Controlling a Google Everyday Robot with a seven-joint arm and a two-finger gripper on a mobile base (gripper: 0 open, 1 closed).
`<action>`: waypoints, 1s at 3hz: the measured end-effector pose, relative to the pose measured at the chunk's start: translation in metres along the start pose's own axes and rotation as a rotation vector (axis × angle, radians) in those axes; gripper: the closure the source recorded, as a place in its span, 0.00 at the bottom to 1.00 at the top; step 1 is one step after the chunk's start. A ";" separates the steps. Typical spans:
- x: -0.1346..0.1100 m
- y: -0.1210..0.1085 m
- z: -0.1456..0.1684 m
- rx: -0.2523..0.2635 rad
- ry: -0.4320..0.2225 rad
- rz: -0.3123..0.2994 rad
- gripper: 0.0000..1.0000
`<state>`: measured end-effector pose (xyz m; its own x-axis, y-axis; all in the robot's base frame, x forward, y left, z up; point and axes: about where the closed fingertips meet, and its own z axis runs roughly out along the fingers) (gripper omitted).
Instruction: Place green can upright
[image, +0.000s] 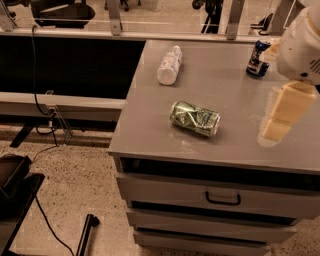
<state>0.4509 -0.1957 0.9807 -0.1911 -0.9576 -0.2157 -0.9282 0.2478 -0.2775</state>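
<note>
The green can (195, 118) lies on its side near the middle of the grey cabinet top (150, 135), silver top end pointing right, slightly dented. My gripper (271, 132), cream-coloured below a white wrist, hangs over the right part of the top, to the right of the can and apart from it. It holds nothing that I can see.
A white plastic bottle (169, 64) lies on its side at the back left of the top. A blue can (257, 57) stands upright at the back right. Drawers (222, 197) front the cabinet. Cables and a dark chair base lie on the floor to the left.
</note>
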 end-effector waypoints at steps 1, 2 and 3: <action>-0.028 -0.008 0.019 -0.027 -0.004 -0.039 0.00; -0.049 -0.016 0.043 -0.062 0.009 -0.059 0.00; -0.058 -0.021 0.065 -0.097 0.039 -0.050 0.00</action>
<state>0.5020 -0.1357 0.9384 -0.1543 -0.9739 -0.1666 -0.9630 0.1860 -0.1949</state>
